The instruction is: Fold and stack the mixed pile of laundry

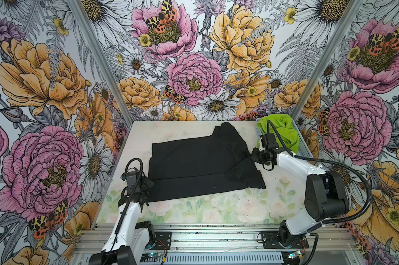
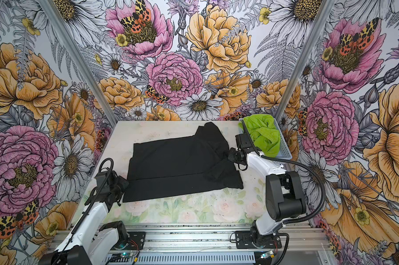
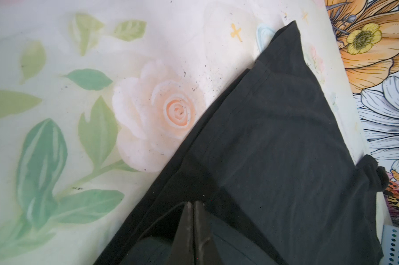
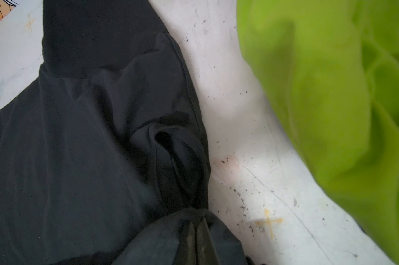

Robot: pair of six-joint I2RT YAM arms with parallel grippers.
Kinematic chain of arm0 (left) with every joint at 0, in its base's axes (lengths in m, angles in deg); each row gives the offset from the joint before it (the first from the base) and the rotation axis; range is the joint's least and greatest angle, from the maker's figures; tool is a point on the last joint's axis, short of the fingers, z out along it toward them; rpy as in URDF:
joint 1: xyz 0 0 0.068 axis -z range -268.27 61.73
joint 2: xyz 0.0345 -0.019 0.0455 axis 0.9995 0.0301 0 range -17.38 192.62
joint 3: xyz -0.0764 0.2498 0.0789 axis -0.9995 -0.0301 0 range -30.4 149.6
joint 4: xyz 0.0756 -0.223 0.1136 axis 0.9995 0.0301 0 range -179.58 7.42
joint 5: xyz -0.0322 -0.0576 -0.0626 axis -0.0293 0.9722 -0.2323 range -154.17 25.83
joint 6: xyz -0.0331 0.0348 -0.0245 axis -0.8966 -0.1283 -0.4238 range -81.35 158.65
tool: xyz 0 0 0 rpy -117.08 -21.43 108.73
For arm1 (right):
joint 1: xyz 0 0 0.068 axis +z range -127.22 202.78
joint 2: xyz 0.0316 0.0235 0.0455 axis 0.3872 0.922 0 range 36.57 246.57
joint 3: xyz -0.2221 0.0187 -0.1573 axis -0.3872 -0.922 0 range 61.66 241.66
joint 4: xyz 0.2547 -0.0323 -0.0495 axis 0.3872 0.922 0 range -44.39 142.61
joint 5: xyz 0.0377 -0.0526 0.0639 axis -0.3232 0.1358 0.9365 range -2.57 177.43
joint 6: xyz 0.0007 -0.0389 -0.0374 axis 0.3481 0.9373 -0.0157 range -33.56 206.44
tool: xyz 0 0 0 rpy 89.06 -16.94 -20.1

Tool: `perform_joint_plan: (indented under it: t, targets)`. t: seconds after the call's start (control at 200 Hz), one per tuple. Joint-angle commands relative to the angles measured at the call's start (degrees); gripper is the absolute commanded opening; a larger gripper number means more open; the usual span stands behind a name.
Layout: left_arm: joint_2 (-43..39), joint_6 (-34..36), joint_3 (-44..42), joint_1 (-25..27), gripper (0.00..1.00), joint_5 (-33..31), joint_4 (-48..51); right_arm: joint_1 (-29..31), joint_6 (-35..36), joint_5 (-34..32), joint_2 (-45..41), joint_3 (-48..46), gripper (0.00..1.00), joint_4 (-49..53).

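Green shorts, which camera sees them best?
Both top views: nearly the whole crumpled bundle of green shorts shows, sitting in the blue basket. The right wrist view shows just a blurry green edge up close. The left wrist view shows none of them.

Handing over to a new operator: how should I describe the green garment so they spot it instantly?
Look to the far right corner of the table, where a light-blue perforated basket stands. Bunched inside it are the lime-green shorts, the only bright cloth here; the other garment, a black T-shirt, lies spread mid-table.
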Motion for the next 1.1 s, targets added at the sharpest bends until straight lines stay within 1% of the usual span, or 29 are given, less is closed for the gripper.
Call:
perform_joint_plan:
  t: [0.0,0.325,0.34,0.36,0.365,0.425,0.455,0.495,0.565,0.615,0.656,0.706,0.786,0.886,0.946,1.026,1.096]
  targets:
    - [1.7,1.6,-0.7,-0.7,0.0,-0.7,-2.6,0.3,0.8,-1.3,1.6,2.0,0.0,-1.5]
    - [6.5,3.2,-0.2,-1.2,0.0,-2.0,-5.4,0.3,2.4,-0.4,5.2,4.6,0.0,-1.4]
    - [6.7,3.2,-0.1,-1.2,0.0,-2.2,-5.3,0.4,2.7,-0.3,5.4,4.9,0.03,-1.3]
    - [6.8,3.2,0.0,-1.1,0.0,-2.5,-5.0,0.4,3.1,-0.3,5.5,5.5,0.09,-0.9]
    - [6.8,3.2,0.1,-1.2,0.0,-2.6,-4.9,0.4,3.1,-0.3,5.5,5.5,0.09,-0.9]
    - [6.9,3.1,0.7,-1.2,0.13,-3.4,-3.1,0.3,4.2,-1.0,5.4,6.7,0.25,0.5]
    - [6.6,3.1,1.1,-1.1,0.23,-3.4,-2.2,0.2,4.6,-1.3,5.0,7.3,0.33,1.4]
    - [5.9,3.1,1.8,-1.1,0.37,-3.4,-0.8,-0.1,4.8,-1.9,4.1,7.6,0.4,2.6]
    - [4.0,3.3,2.8,-0.5,0.57,-3.5,1.6,-0.5,4.8,-3.0,1.7,6.9,0.5,4.9]
    - [2.3,3.2,3.7,0.0,0.64,-3.5,4.0,-0.8,4.7,-3.5,-0.4,5.7,0.54,6.8]
    - [1.0,3.0,4.4,0.8,0.66,-3.3,6.1,-0.8,4.4,-3.9,-2.2,4.6,0.55,8.6]
    - [-0.2,2.5,5.5,2.3,0.72,-3.3,9.0,-0.9,3.9,-4.2,-4.3,2.8,0.55,10.9]
    - [-1.1,1.2,7.0,5.9,0.78,-3.4,13.4,-1.1,2.9,-4.3,-7.8,-1.1,0.52,13.7]
    - [-2.7,-1.9,7.0,12.0,0.78,-2.8,15.8,-2.0,1.4,-4.7,-12.0,-6.7,0.46,15.9]
    - [-2.6,-4.2,6.5,16.0,0.77,-2.2,16.4,-2.9,0.5,-3.8,-14.2,-10.2,0.44,16.3]
    - [-0.7,-6.5,5.6,21.0,0.74,-1.0,16.4,-3.7,-0.8,-2.4,-16.5,-13.7,0.42,16.8]
    - [1.7,-7.8,4.8,23.6,0.71,0.3,16.3,-3.8,-1.7,-1.0,-18.3,-16.3,0.41,16.9]
